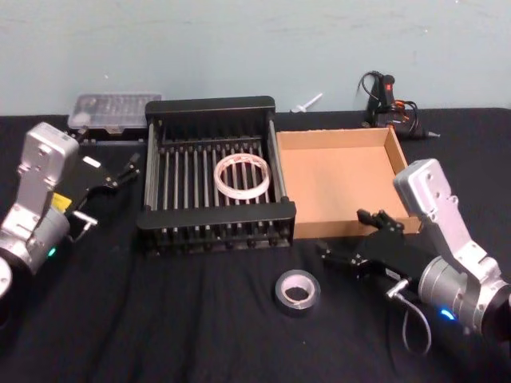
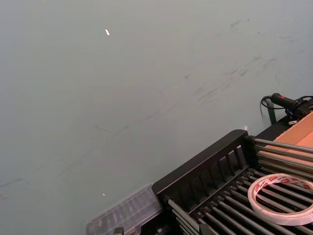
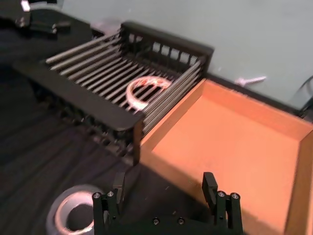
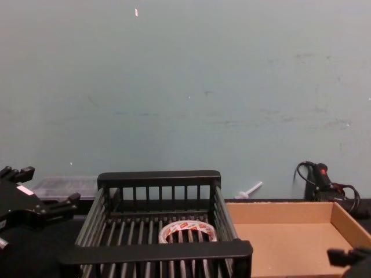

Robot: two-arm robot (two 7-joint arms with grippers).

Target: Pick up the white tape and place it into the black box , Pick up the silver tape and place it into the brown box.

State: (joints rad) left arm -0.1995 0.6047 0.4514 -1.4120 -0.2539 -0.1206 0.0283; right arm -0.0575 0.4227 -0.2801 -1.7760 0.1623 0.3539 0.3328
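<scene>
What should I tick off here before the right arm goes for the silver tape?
1. White tape lying inside the black box: ok.
2. Silver tape flat on the table, free of other things: ok.
3. Right pincer open and empty, beside the silver tape, not yet over it: ok.
4. Brown box empty, ready to receive the roll: ok.
5. Left pincer open and empty, left of the black box, off the right arm's likely path: ok.
6. Tape's hole free of glue or debris: cannot tell.
</scene>
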